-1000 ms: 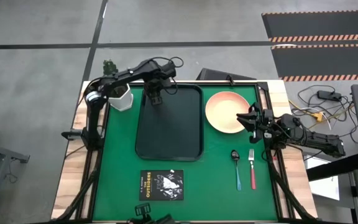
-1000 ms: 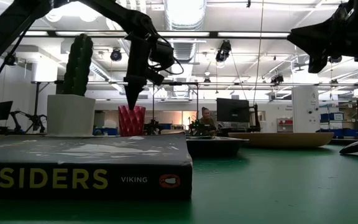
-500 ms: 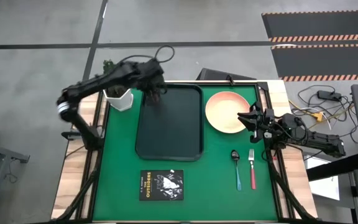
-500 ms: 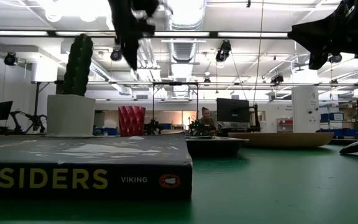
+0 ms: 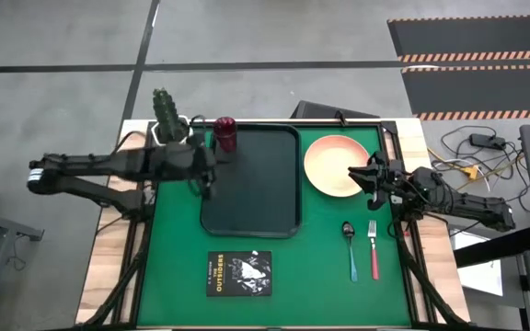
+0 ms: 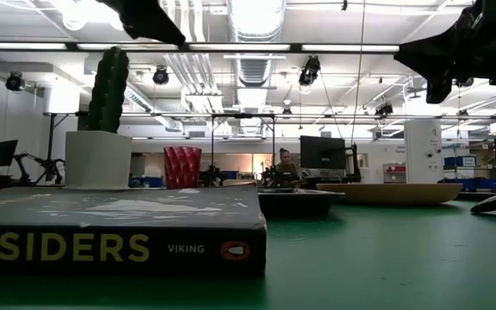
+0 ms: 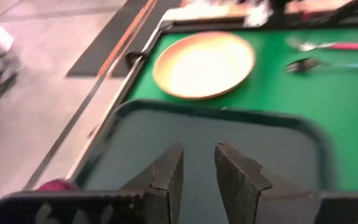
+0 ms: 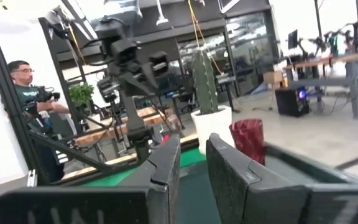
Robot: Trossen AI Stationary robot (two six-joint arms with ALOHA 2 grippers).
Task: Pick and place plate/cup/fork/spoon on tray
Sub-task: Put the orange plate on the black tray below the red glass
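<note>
The maroon cup stands upright on its base in the far left corner of the dark tray; it also shows in the low view. My left gripper hangs open and empty above the tray's left edge, near of the cup; its wrist view shows only tray between the fingers. The peach plate lies on the mat right of the tray. My right gripper hovers open and empty over the plate's right edge. The teal-handled spoon and red-handled fork lie flat near of the plate.
A white pot with a cactus stands at the far left, just left of the cup. A black book lies near the table's near edge. A person stands in the room beyond the table.
My left gripper, which stood fingers-down at the cup, has risen clear of it and drawn back toward the table's left and near side, the arm now stretched out high from the left. The cup has stayed upright on the tray.
</note>
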